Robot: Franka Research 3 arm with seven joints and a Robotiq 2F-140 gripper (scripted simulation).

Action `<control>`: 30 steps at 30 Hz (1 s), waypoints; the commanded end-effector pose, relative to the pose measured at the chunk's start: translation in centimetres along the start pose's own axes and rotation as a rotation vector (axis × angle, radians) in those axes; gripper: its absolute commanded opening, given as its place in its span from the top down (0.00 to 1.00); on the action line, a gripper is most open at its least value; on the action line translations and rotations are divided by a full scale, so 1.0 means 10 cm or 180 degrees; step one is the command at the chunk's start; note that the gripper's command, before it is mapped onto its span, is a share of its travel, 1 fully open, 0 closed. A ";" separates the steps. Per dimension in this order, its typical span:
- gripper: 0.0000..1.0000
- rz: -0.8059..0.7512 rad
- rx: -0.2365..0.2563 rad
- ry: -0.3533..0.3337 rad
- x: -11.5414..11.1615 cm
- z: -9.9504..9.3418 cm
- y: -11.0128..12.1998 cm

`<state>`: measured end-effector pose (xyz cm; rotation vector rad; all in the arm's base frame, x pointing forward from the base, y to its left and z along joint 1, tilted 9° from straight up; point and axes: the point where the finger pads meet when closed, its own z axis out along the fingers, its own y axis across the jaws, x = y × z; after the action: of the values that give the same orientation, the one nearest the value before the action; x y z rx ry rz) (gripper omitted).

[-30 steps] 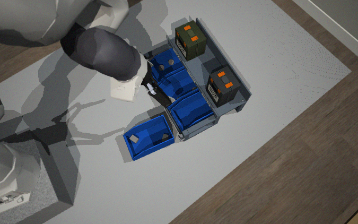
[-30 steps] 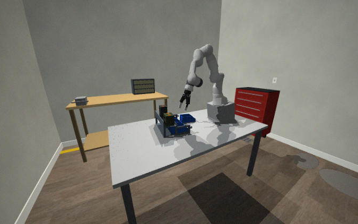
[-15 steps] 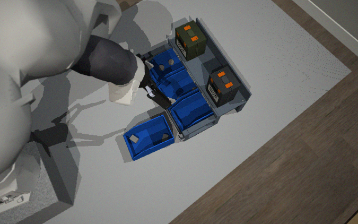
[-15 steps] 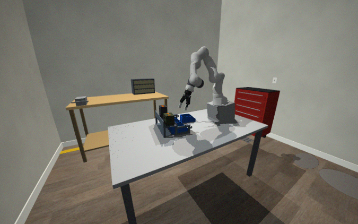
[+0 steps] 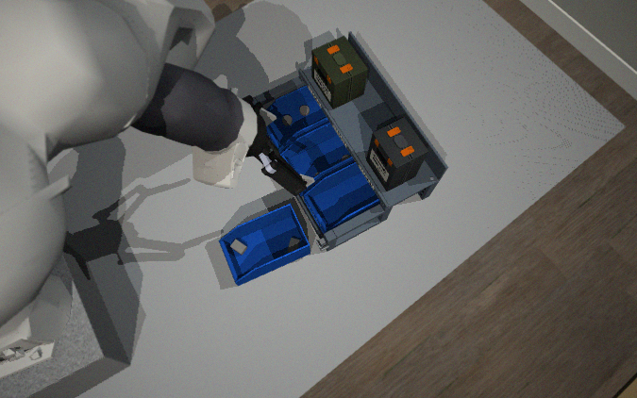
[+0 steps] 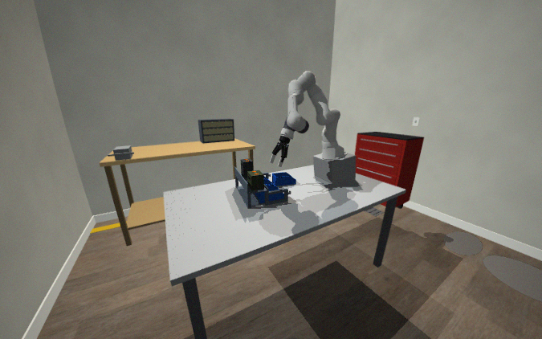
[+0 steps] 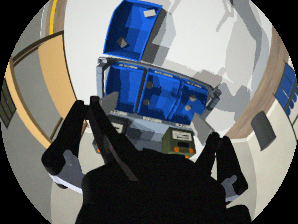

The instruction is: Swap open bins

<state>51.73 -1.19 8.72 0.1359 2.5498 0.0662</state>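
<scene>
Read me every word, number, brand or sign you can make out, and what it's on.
No text is legible.
White label on the green case: marks too blurred.
White label on the dark case: too blurred.
Pale strips along the shelf: too small.
</scene>
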 end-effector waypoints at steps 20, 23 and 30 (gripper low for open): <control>1.00 0.0022 0.0010 -0.0015 -0.01 -0.01 -0.01; 1.00 0.0022 0.0010 -0.0015 -0.01 -0.01 -0.01; 1.00 0.0022 0.0010 -0.0015 -0.01 -0.01 -0.01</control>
<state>51.73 -1.26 8.75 0.1409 2.5479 0.0641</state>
